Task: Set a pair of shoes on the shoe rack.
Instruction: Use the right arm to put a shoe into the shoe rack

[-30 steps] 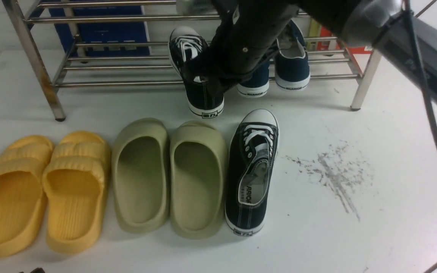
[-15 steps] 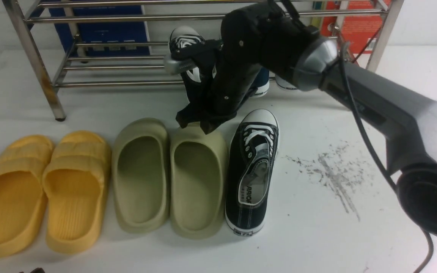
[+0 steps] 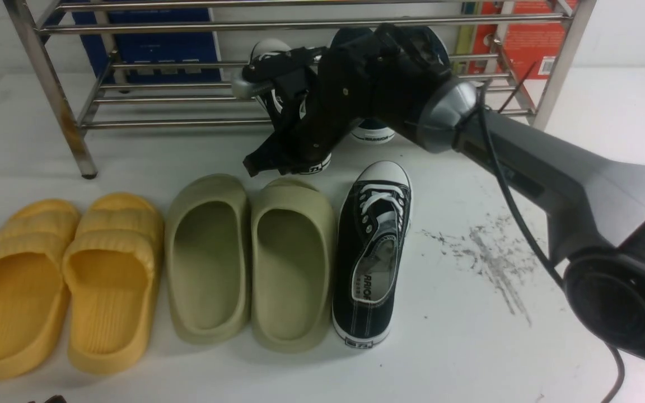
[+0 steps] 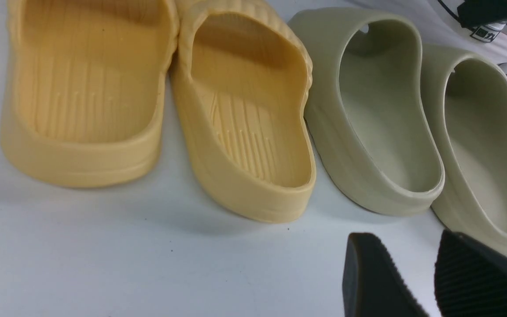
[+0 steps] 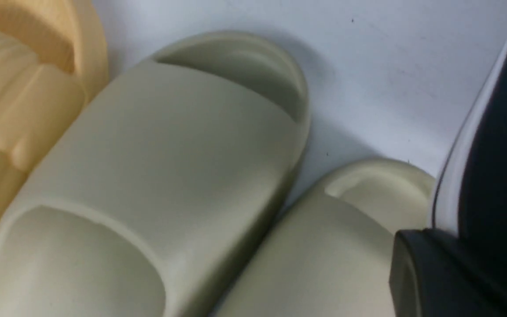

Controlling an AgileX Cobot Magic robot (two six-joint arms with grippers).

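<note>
One black shoe (image 3: 366, 257) on desk, sole down, white round toe pointing toward rack, laces white, white bottom edge, inside showing. Other black shoe (image 3: 318, 163) on bottom shelf of rack, toe toward back, heel sticking out past front bar, middle part hidden. Shoe rack (image 3: 233, 26) shiny metal, long thin bars, legs at corners, stands on desk.

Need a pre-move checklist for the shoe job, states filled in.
- First black sneaker on the lower shelf of the rack: ok, heel overhangs the front rod
- Second black sneaker racked: not ok, on the table beside an olive slide
- Right gripper clear of first sneaker: cannot tell, overlaps it in front view
- Right gripper open for a grasp: not ok, shut
- Left gripper away from the sneakers: ok
</note>
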